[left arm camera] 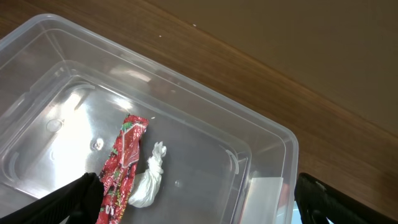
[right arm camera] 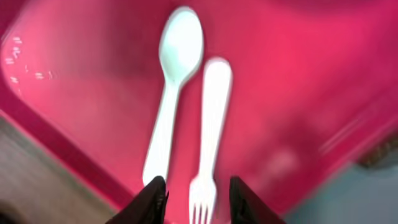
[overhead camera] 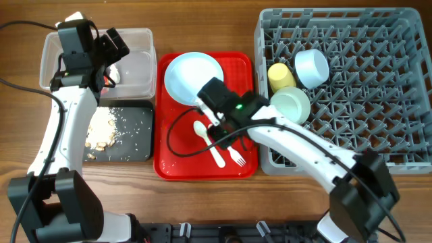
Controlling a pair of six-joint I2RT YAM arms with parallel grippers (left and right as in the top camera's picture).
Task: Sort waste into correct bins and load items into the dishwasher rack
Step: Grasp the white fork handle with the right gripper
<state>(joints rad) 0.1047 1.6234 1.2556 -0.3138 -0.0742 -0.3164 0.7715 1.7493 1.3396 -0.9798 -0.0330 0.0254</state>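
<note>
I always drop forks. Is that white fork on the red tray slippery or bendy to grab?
Likely light and bendy: the white fork looks like thin plastic. Flat on the smooth red tray, it may slide when nudged. The open right end effector has little to pinch.

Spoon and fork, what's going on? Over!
Left tool open over clear tub, red wrapper inside. Right tool open above fork, beside spoon on red tray. Nothing blocking.
</note>
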